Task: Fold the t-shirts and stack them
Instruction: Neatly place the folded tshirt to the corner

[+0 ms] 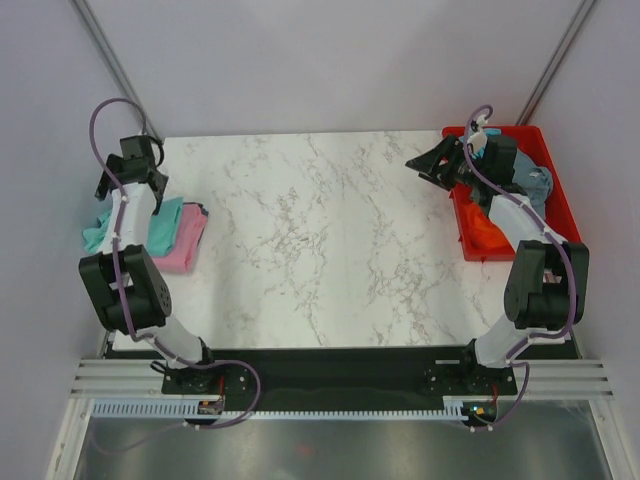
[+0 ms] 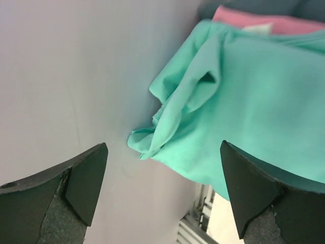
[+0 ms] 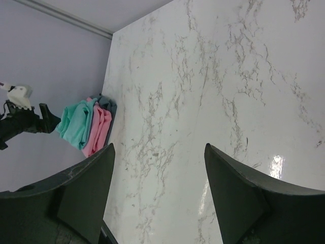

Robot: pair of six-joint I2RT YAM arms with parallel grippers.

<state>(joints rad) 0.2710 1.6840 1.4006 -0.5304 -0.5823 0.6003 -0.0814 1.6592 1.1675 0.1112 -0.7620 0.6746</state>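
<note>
Bolted side by side at the near edge of a white marble-patterned counter [image 1: 320,250], on black bases; arms reaching away toward opposite back corners.

Midway up the left side, spilling past the counter's edge toward the wall: a rumpled teal-green cotton t-shirt [image 1: 165,218] lying over a folded pink cotton t-shirt [image 1: 188,245]; tucked at the pile's far side, seen best from the right wrist, a sliver of a dark grey-blue cotton t-shirt [image 3: 110,105].

Poised just above that pile's outer corner, fingers spread wide with nothing between them: the left end effector [image 2: 162,190].

Farther back on the right, held over bare marble just beside a red plastic tray [image 1: 566,205], likewise splayed and gripping nothing: the right end effector [image 3: 160,195].

Inside the tray, a crumpled orange cotton t-shirt [image 1: 485,232] at the near end; behind it, bunched and partly hidden by the arm, a light blue cotton t-shirt [image 1: 540,185].
</note>
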